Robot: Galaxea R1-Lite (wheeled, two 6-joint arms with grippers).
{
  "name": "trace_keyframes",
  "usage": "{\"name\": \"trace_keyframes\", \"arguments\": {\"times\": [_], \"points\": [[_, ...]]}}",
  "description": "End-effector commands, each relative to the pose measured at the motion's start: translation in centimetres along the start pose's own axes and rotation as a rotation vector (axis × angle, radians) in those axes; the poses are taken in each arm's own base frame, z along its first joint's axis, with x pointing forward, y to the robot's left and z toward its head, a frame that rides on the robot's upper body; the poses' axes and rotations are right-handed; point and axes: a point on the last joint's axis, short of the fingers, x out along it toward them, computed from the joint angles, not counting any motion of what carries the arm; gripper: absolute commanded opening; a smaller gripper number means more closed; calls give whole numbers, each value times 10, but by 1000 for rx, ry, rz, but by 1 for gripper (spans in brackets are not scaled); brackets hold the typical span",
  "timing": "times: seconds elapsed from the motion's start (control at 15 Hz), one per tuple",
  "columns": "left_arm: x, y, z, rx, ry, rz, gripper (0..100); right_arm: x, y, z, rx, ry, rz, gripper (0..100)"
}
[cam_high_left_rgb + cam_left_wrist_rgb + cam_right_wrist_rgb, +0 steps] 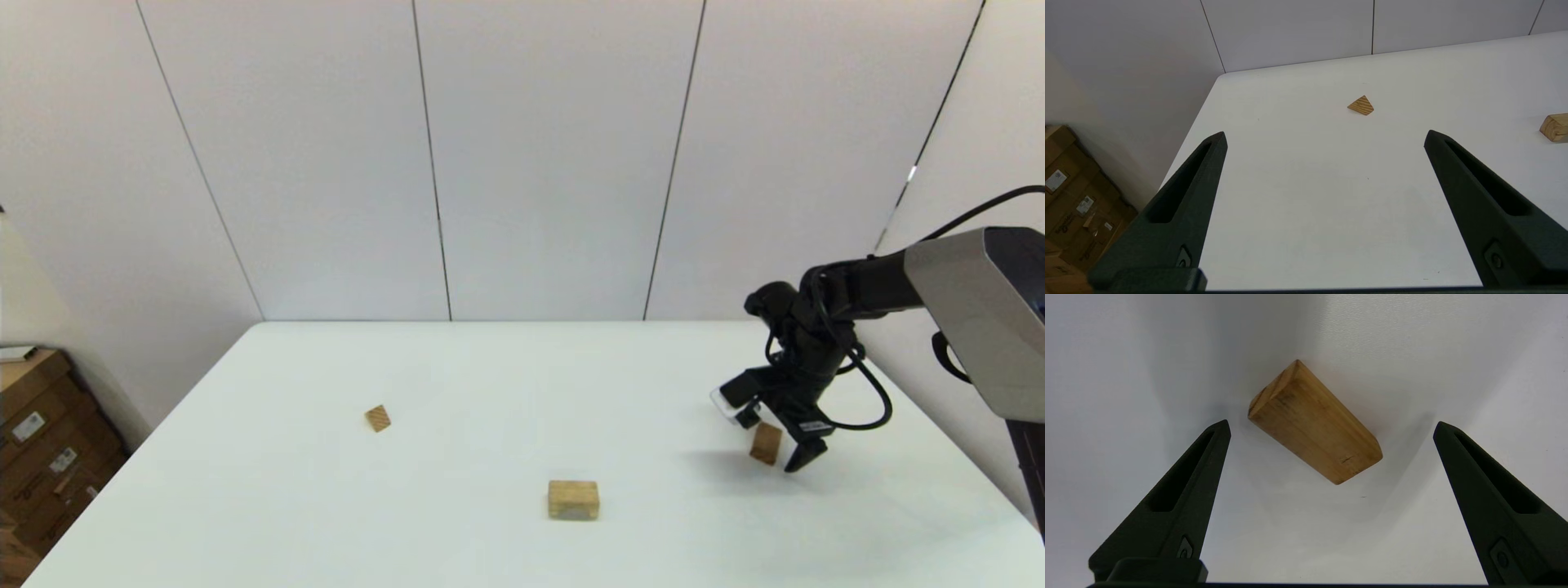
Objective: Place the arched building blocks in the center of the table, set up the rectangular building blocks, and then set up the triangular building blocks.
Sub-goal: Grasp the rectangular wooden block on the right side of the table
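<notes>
The rectangular block (pixel 766 443), a honey-brown slab, lies flat at the right of the white table (pixel 490 367). My right gripper (pixel 774 441) hangs open just above it, one finger on each side, not touching. The right wrist view shows the slab (pixel 1314 424) lying askew between the spread fingers of the right gripper (pixel 1332 425). The pale arched block (pixel 573 500) rests near the table's front middle. The small striped triangular block (pixel 377 418) sits to the left. My left gripper (pixel 1325 134) is open above the table's left part, with the triangular block (pixel 1361 105) beyond it and the arched block (pixel 1555 127) off to one side.
Cardboard boxes (pixel 49 441) are stacked on the floor past the table's left edge, and the left wrist view shows these boxes (pixel 1073 204) too. A panelled wall stands behind the far edge. The right arm's cable loops beside its wrist.
</notes>
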Motion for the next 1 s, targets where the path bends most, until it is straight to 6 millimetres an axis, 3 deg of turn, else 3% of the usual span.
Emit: {"name": "trace_keyframes", "arguments": {"times": [0.07,1.0], "points": [[0,0,0,0,0,0,100,-2,-4,-6,-3,4,-16,100],[0,0,0,0,0,0,100,1,-5,-4,-4,3,-13,100]]}}
